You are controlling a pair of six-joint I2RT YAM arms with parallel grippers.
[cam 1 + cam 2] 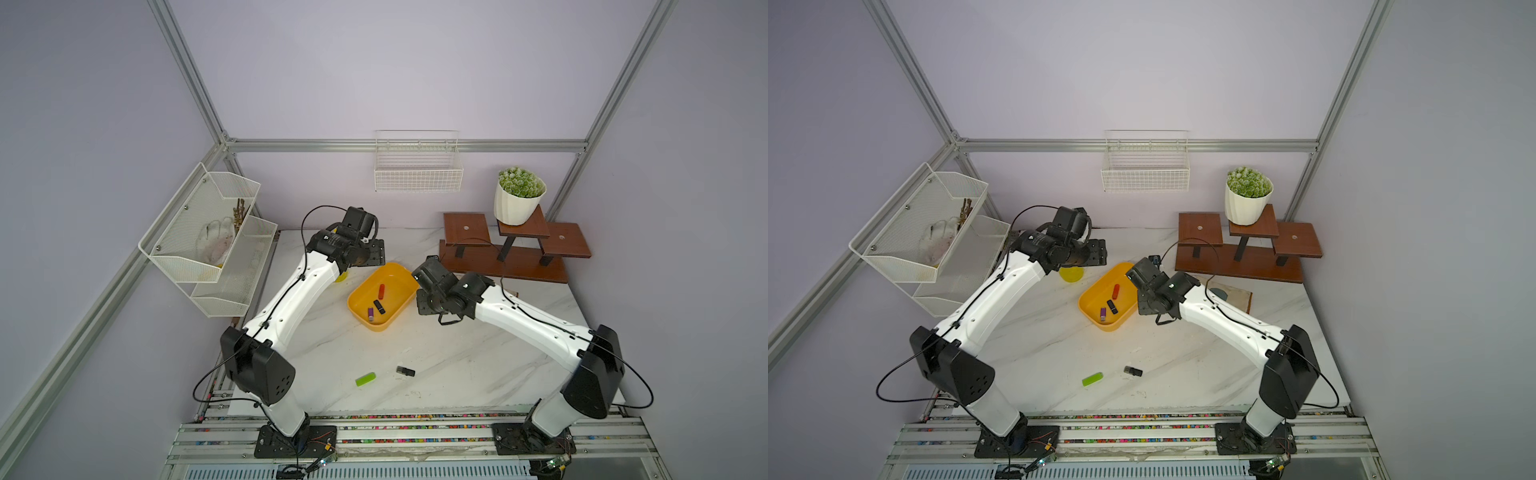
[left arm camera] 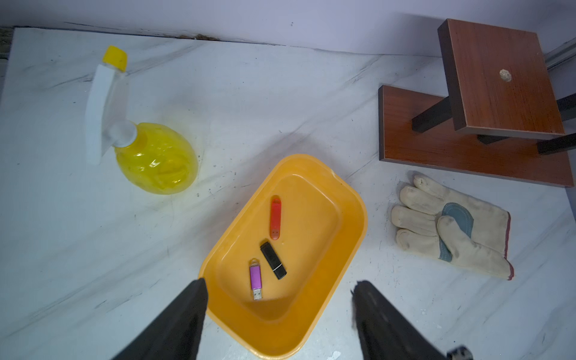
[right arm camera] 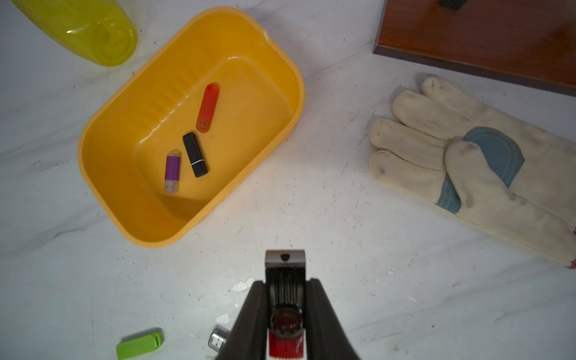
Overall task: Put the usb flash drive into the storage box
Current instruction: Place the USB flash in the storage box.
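Observation:
The storage box [image 1: 387, 326] [image 1: 1109, 326] is a yellow tub in the middle of the marble table. A red drive [image 2: 275, 218], a black drive [image 2: 273, 260] and a purple drive [image 2: 255, 279] lie inside it. My left gripper [image 2: 279, 282] hangs open above the box's near end, with nothing between its fingers. My right gripper [image 3: 285, 283] is beside the box, above bare table, and is shut on a black and red usb flash drive [image 3: 285, 268] with a silver end. A green drive [image 1: 365, 379] and a black and silver drive [image 1: 405, 371] lie on the table near the front.
A yellow spray bottle [image 2: 156, 162] stands left of the box and a work glove [image 2: 452, 224] lies to its right. Behind are a stepped wooden stand [image 1: 515, 249] with a potted plant [image 1: 519, 195], a wire wall basket [image 1: 417, 166] and a mesh rack [image 1: 208, 241].

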